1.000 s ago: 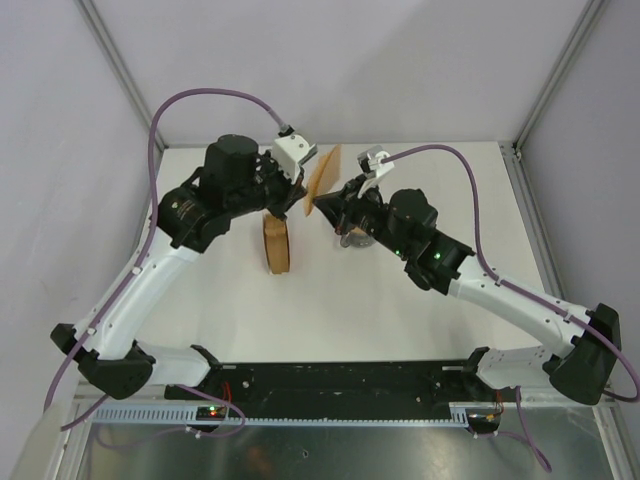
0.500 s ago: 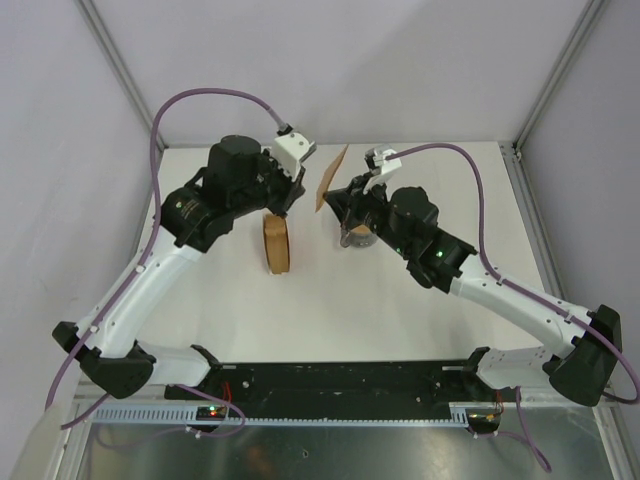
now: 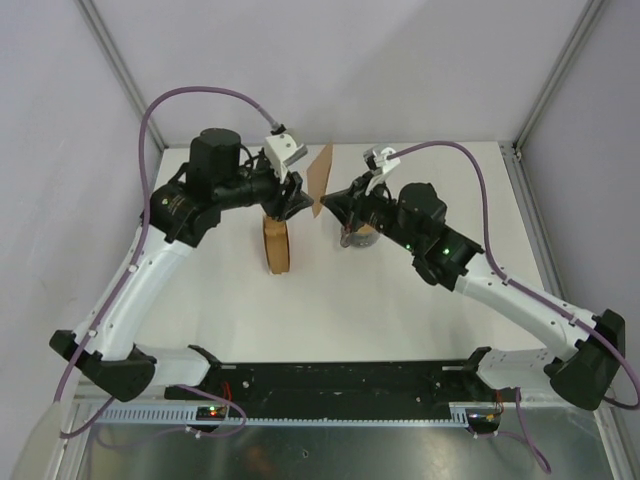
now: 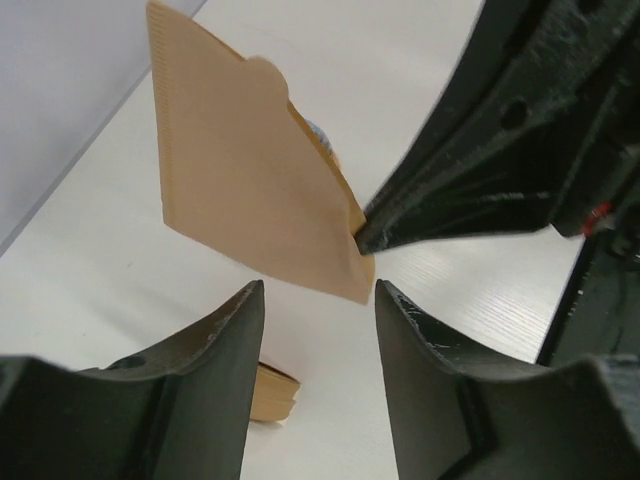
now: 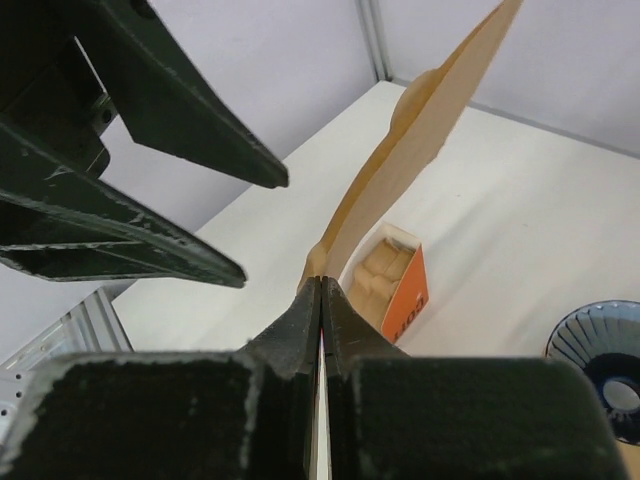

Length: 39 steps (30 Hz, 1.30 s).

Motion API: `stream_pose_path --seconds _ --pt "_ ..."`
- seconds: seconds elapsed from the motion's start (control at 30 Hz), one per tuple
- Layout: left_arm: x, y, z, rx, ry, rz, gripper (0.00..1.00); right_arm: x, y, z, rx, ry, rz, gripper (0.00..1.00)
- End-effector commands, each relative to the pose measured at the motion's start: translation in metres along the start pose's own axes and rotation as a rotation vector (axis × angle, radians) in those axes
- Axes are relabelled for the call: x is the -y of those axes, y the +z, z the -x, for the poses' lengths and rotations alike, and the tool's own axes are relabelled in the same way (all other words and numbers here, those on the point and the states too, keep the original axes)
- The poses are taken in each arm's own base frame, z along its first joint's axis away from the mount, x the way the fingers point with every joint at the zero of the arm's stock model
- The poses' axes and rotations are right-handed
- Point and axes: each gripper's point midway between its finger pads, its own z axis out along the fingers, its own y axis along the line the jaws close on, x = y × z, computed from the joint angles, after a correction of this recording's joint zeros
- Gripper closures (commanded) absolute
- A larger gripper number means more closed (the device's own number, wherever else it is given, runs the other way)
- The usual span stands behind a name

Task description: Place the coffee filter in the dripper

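Coffee filter (image 3: pixel 321 175) is hanging edge-up in mid-air over the table (image 3: pixel 330 300), between the two grippers and clear of the dripper. Left gripper (image 4: pixel 320 300) is sitting just beside the sheet's lower corner with fingers apart, gripping nothing. Right gripper (image 3: pixel 318 207) is pinching that corner with its fingers tight together, carrying the sheet alone.

Step in hand, as I'm reading it: taking hold of the paper with the left gripper. The single-corner pinch is likely letting the thin sheet flop, so closing the left fingers on it slowly is looking safest, keeping the right arm still.

Containers: orange box (image 5: pixel 405 290) is holding the stack of filters (image 5: pixel 385 268) upright. Dripper (image 5: pixel 600 345) is showing bare blue ribs, no paper inside yet.
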Motion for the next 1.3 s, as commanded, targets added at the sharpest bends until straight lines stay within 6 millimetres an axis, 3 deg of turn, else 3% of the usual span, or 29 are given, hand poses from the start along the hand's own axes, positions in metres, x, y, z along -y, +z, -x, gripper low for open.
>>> stream_pose_path --seconds 0.0,0.13,0.3,0.4,0.6,0.8,1.0,1.27 --pt "0.037 -0.029 0.022 0.109 0.071 -0.18 0.45 -0.008 -0.02 0.035 0.085 -0.001 -0.008 1.0" --pt "0.044 -0.027 0.012 0.081 0.058 -0.178 0.44 -0.019 -0.028 0.049 0.158 0.032 -0.079 1.0" --pt "0.055 -0.025 0.01 0.049 0.11 -0.151 0.44 -0.038 -0.029 0.051 0.19 0.067 -0.083 1.0" --pt "0.05 -0.025 0.015 0.048 0.146 -0.12 0.45 -0.044 -0.029 0.052 0.198 0.069 -0.074 1.0" --pt "0.046 -0.025 0.015 0.041 0.163 -0.101 0.6 -0.053 -0.032 0.057 0.214 0.06 -0.039 1.0" --pt "0.041 -0.028 0.02 0.048 0.168 -0.072 0.67 -0.056 -0.032 0.057 0.21 0.049 -0.026 1.0" --pt "0.048 -0.04 0.031 0.081 0.19 -0.095 0.58 -0.053 -0.032 0.054 0.202 0.035 -0.037 1.0" --pt "0.047 -0.037 0.027 0.064 0.194 -0.097 0.62 -0.055 -0.032 0.058 0.214 0.031 -0.024 1.0"
